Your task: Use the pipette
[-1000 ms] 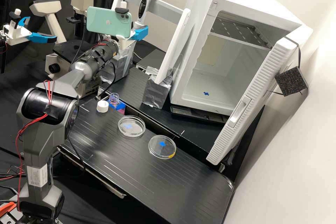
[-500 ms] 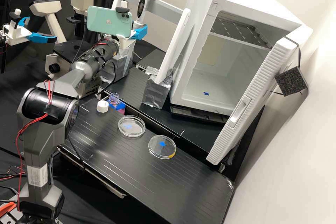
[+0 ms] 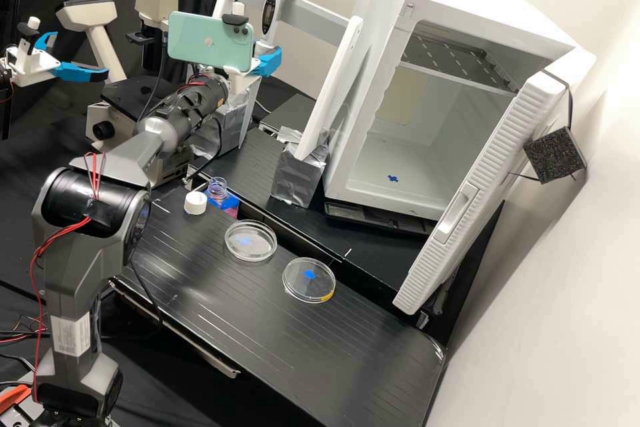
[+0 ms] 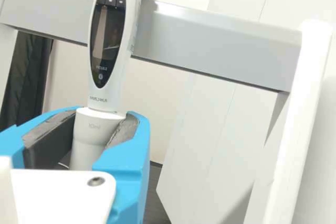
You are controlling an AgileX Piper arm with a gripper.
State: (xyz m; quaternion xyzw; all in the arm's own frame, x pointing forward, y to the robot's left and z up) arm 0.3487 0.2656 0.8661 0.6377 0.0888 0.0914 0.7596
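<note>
Gripper [image 4: 103, 115] closed on the pipette [image 4: 107, 51], fingers [image 4: 128, 161] only as far apart as its barrel is wide; pads [image 4: 124, 130] sit below the display, probably to leave the controls free; pipette is upright at the rack rail [image 4: 210, 45], which likely steadies it. High view: bottle [image 3: 217, 190] at 7 o'clock from it, cap [image 3: 195, 203] off beside it, presumably for tip access; dishes [image 3: 251, 241] at 6 o'clock, likely set to receive liquid.
</note>
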